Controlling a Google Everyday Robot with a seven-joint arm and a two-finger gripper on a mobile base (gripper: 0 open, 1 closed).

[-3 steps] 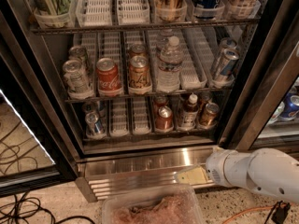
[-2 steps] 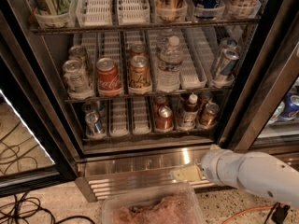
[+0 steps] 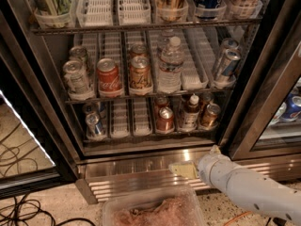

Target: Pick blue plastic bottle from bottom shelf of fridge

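Pincer (image 3: 182, 170) further left, at base grille (image 3: 123, 186)

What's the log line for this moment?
gripper: low, at base grille | bottle: upright on bottom shelf, untouched | grasp: not yet

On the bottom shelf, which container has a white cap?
The blue plastic bottle, between two copper cans; the rest are cans. The gripper hangs below, by the grille.

Plastic bottle (image 3: 190, 113) on the fridge's (image 3: 44, 98) bottom shelf (image 3: 141, 136), right half. Can (image 3: 165, 119) at its 9 o'clock, another can (image 3: 210, 115) at 3. Water bottle (image 3: 170, 65) one rack up, 11 o'clock. Gripper (image 3: 183, 169) at bottle's 6, before base grille (image 3: 131, 187).
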